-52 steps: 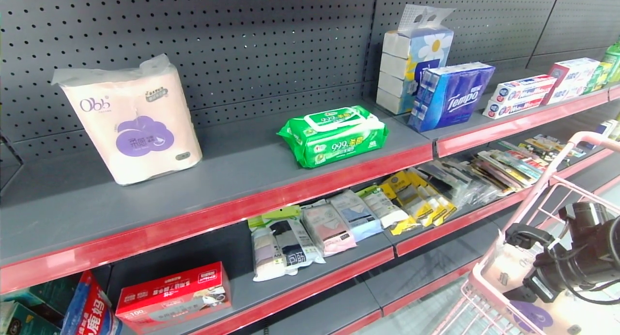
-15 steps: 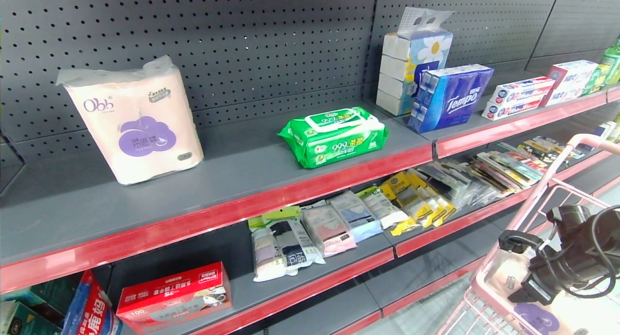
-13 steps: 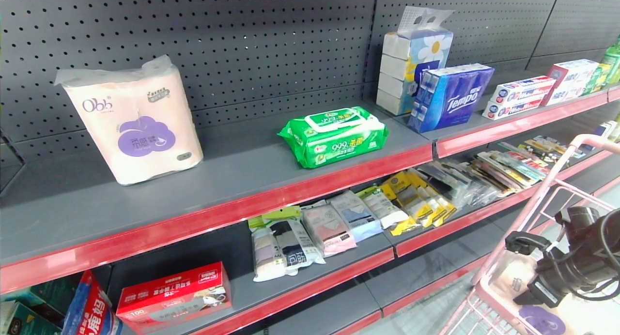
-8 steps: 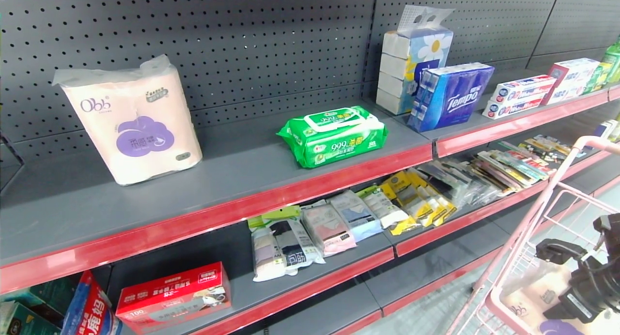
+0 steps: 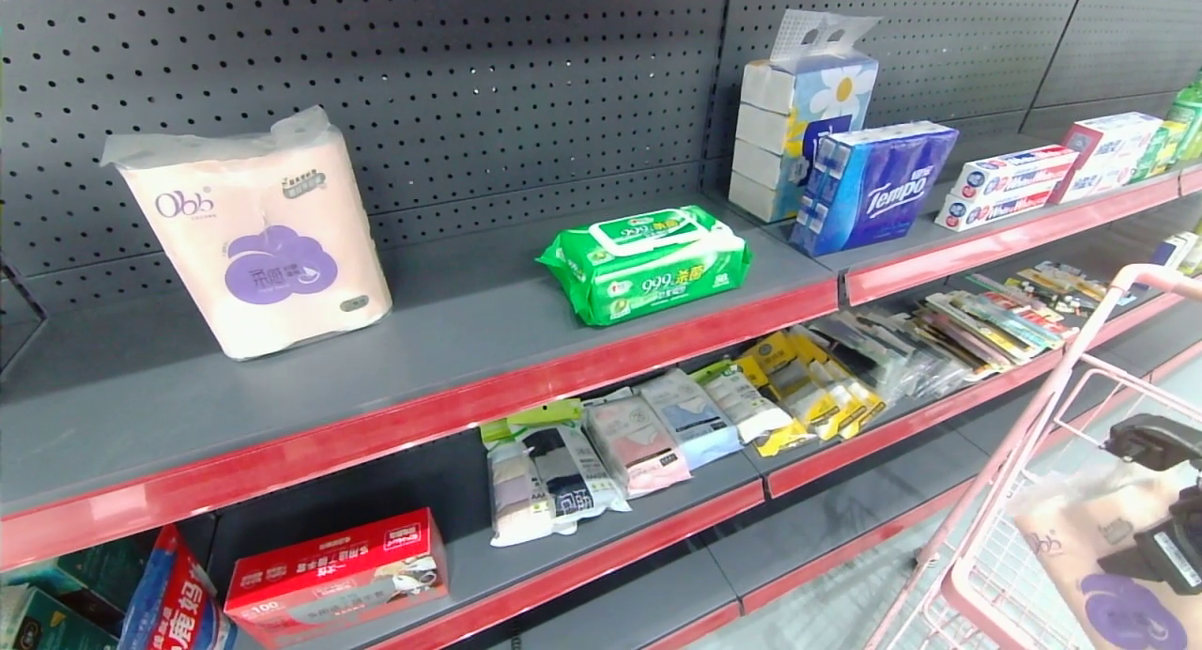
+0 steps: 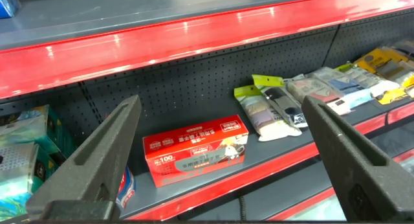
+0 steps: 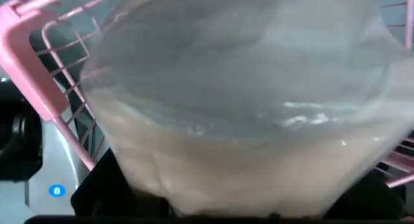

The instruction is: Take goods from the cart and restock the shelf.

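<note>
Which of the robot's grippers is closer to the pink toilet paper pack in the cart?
Right. The right gripper grips the toilet paper pack in the pink cart; the left gripper hangs open far off, facing the red box on the lower shelf.

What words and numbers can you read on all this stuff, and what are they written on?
"Obb" on the roll pack on the top shelf.
"Obb" again on the cart pack.
"999" on the wipes.
"Tempo" on the tissue pack.
"100" on the red box.
The toothpaste boxes and all the small print are too blurred to read.
</note>
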Controlling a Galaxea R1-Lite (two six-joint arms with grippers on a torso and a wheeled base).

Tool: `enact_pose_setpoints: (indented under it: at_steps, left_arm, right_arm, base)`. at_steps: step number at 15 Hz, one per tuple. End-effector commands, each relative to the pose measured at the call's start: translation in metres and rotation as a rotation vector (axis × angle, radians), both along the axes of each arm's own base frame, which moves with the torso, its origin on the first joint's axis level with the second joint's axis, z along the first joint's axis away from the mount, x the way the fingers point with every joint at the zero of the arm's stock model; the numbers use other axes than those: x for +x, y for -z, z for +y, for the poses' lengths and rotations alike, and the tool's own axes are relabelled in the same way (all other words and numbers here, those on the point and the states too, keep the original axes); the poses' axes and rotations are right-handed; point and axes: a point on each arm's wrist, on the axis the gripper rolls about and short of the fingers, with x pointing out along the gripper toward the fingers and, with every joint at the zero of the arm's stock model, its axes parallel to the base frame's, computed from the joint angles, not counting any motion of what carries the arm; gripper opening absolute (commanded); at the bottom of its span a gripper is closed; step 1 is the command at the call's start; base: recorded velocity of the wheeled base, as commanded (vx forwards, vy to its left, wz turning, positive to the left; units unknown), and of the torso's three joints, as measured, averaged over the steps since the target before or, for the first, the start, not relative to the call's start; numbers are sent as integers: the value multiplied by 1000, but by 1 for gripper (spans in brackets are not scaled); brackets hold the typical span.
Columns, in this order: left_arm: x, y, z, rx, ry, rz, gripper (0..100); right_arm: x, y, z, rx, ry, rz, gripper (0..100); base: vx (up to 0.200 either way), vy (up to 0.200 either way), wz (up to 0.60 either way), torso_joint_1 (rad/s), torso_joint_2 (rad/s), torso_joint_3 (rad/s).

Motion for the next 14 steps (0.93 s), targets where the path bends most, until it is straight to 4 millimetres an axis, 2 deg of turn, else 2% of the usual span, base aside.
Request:
enact_pose_setpoints:
  at_steps: [1, 3, 4, 7, 9, 10, 11, 12, 13, 14]
  left_arm:
    - [0, 0, 0, 0, -1, 1, 100]
    - [0, 0, 0, 0, -1, 1, 100]
    - [0, 0, 0, -1, -1, 1, 100]
    - [0, 0, 0, 0, 1, 1, 100]
    - [0, 0, 0, -1, 1, 1, 100]
    - [0, 0, 0, 0, 1, 1, 100]
    - [0, 0, 0, 0, 1, 1, 100]
    - [0, 0, 0, 0, -1, 1, 100]
    - [0, 0, 0, -1, -1, 1, 100]
    - [0, 0, 0, 0, -1, 1, 100]
  right_arm:
    - [-18, -44, 11, -89, 40, -177, 0]
    - [-29, -64, 21, -126, 44, -267, 0]
    - [-37, -81, 35, -144, 21, -348, 0]
    - [-48, -104, 70, -100, -49, -501, 0]
    - [-67, -121, 104, 30, -97, -641, 0]
    - [-71, -123, 108, 54, -104, -661, 0]
    - [-83, -127, 117, 99, -99, -710, 0]
    - [-101, -126, 121, 93, -62, -757, 0]
    - [-104, -126, 121, 96, -57, -767, 0]
    - [-117, -131, 122, 122, -55, -824, 0]
  base:
    - [0, 0, 0, 0, 0, 0]
    - [0, 0, 0, 0, 0, 0]
    - [0, 0, 0, 0, 0, 0]
    - [0, 0, 0, 0, 0, 0]
    - [0, 0, 0, 0, 0, 0]
    - [0, 0, 0, 0, 0, 0]
    - [0, 0, 0, 0, 0, 0]
    - [0, 0, 0, 0, 0, 0]
    - [0, 0, 0, 0, 0, 0]
    - [0, 0, 0, 0, 0, 0]
